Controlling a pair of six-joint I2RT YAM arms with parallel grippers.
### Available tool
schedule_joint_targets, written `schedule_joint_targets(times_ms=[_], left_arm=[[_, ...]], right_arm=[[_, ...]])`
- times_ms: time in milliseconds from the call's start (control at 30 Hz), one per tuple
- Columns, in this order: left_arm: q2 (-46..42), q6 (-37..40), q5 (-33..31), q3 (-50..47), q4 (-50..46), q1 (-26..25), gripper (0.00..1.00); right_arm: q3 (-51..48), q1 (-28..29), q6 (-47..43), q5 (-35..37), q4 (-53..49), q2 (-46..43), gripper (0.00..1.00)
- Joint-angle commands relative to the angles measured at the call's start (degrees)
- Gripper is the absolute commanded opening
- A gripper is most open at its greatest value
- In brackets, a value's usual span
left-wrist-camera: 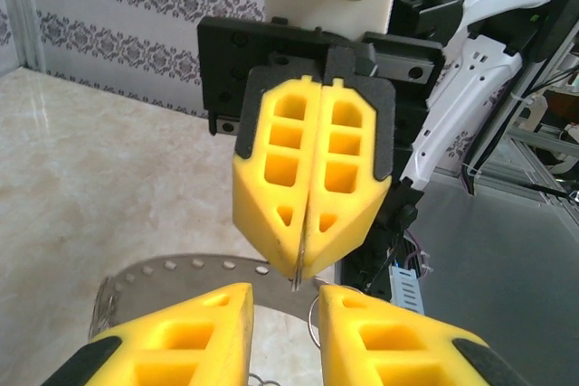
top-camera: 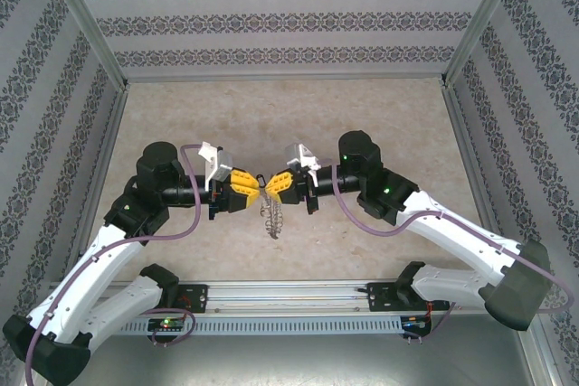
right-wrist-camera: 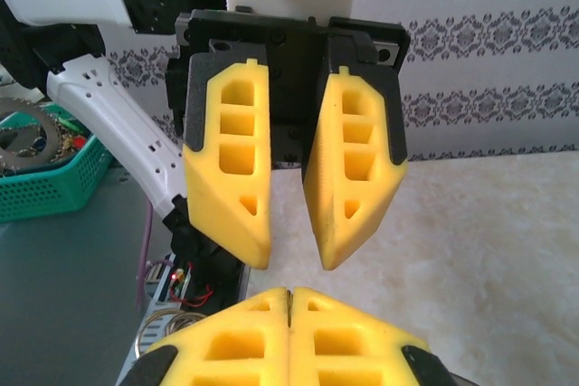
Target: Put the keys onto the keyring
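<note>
Currently the right gripper is pinching the keyring by its rim over the table's middle, while the left gripper is partly open opposite, holding nothing. The keys are proving too small to locate. Threading is probably calling for a steady ring and a slow, aligned approach.

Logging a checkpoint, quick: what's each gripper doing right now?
Left gripper: jaws open.
Right gripper: jaws shut on the keyring.
</note>
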Motion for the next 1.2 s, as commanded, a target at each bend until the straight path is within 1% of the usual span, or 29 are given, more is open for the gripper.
schedule_joint_targets(times_ms=[0, 133, 233, 367, 667, 1000, 1033, 1100, 1167], left_arm=[[-0.15, -0.6, 2.96, -0.01, 5.25, -0.1, 0.26], [0.1, -1.12, 3.72, -0.33, 6.3, -0.27, 0.25], [0.19, -1.21, 3.84, -0.8, 6.79, -0.39, 0.23], [0.63, -2.72, 4.44, -1.25, 9.1, -0.63, 0.23], [1.44, -1.64, 3.33, -1.25, 8.02, -1.0, 0.23], [3.27, -2.29, 2.69, -1.28, 10.21, -1.53, 0.22], [3.53, -2.22, 2.57, -1.32, 10.3, -1.61, 0.21], [3.71, -1.94, 1.84, -1.39, 10.44, -1.79, 0.15], [3.71, -2.31, 1.38, -1.87, 11.84, -2.0, 0.02]], right_arm=[[-1.06, -0.36, 2.38, -1.18, 7.81, -1.11, 0.0], [-2.23, -0.22, 3.98, -1.06, 10.83, -1.13, 0.0], [-2.91, -0.18, 5.33, -1.39, 13.19, -1.14, 0.0], [-2.83, 0.01, 5.35, -1.59, 13.63, -0.71, 0.0], [-3.09, 0.16, 5.59, -1.93, 15.46, -1.05, 0.0], [-3.09, 0.19, 5.32, -1.89, 15.47, -0.13, 0.0], [-3.09, 0.2, 5.39, -1.89, 15.47, -0.04, 0.0], [-3.26, 0.24, 5.33, -1.81, 15.68, 0.14, 0.0], [-3.27, 0.24, 5.39, -1.76, 15.59, 0.35, 0.0]])
